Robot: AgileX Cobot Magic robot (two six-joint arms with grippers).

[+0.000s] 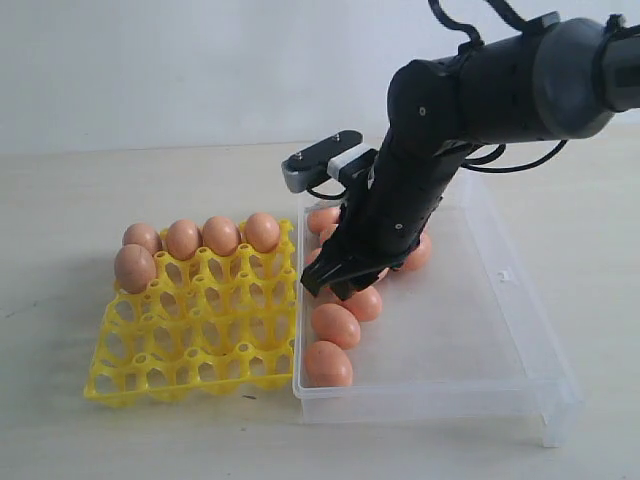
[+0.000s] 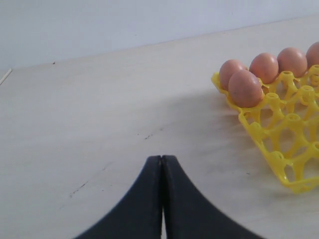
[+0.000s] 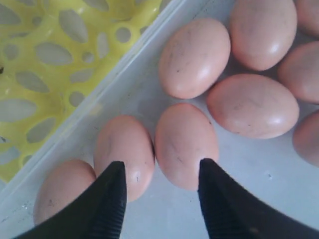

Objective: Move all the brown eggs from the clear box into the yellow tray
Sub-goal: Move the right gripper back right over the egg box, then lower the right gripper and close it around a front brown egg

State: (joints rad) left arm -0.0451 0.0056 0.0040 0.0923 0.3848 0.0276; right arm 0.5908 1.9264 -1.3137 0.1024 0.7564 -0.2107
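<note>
The yellow tray (image 1: 200,345) lies left of the clear box (image 1: 480,330). Several brown eggs (image 1: 221,236) fill the tray's back row and one cup at its left. More brown eggs (image 1: 335,325) lie along the box's left wall. My right gripper (image 1: 330,282) hangs open just above them, nothing held. In the right wrist view its fingertips (image 3: 118,174) straddle the near ends of two eggs (image 3: 185,144) lying side by side by the box wall (image 3: 124,69). My left gripper (image 2: 162,162) is shut and empty over bare table, left of the tray (image 2: 271,132); it is out of the exterior view.
The right arm (image 1: 450,130) reaches down over the box and hides some of the eggs behind it. The box's right half (image 1: 470,300) holds nothing. A pale tabletop (image 1: 100,200) runs all round, with a wall behind.
</note>
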